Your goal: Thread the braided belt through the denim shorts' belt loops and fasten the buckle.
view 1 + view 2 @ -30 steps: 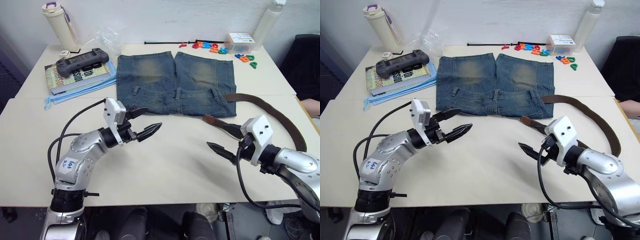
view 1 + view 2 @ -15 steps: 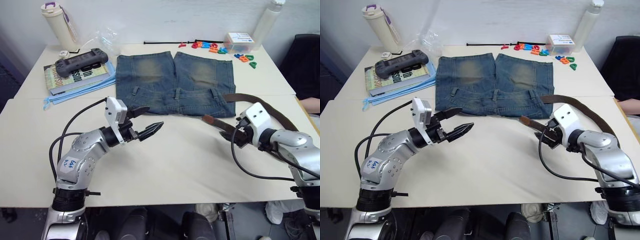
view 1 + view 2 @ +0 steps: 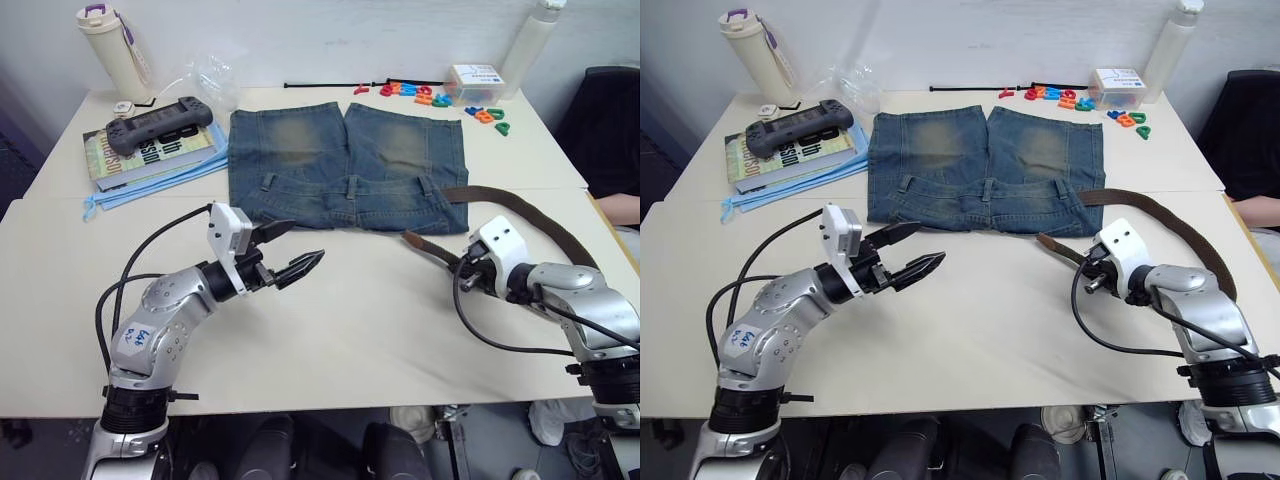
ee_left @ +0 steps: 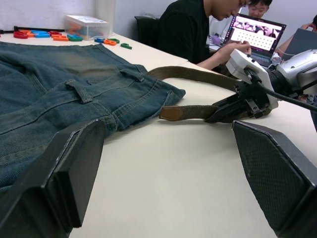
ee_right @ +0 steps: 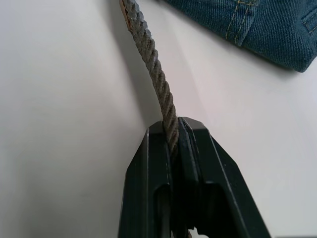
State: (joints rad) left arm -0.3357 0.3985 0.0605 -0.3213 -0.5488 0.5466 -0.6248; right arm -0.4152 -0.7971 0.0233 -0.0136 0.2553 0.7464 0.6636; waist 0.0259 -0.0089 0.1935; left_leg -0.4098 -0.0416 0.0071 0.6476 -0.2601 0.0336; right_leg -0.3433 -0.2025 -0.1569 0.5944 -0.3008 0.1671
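Observation:
The denim shorts point(image 3: 350, 165) lie flat at the table's far middle, with the waistband and its belt loops point(image 3: 350, 187) toward me. The braided belt point(image 3: 545, 215) curves from the shorts' right waist corner around to the right, and its tan tip point(image 3: 418, 242) lies just in front of the shorts. My right gripper point(image 3: 457, 266) is shut on the belt point(image 5: 148, 54) a little behind that tip. My left gripper point(image 3: 305, 241) hovers open over bare table in front of the shorts' left half, holding nothing. The buckle is hidden.
Books with a game controller point(image 3: 160, 120) lie at the far left beside a cream bottle point(image 3: 105, 45). Plastic letters point(image 3: 430, 95), a small box point(image 3: 475, 80) and a thin black cable point(image 3: 320, 86) line the far edge. People sit at a laptop point(image 4: 257, 32) past the table's right side.
My right gripper moved forward and right to the belt near its tip and shut on it. The left arm has stayed nearly still, open.

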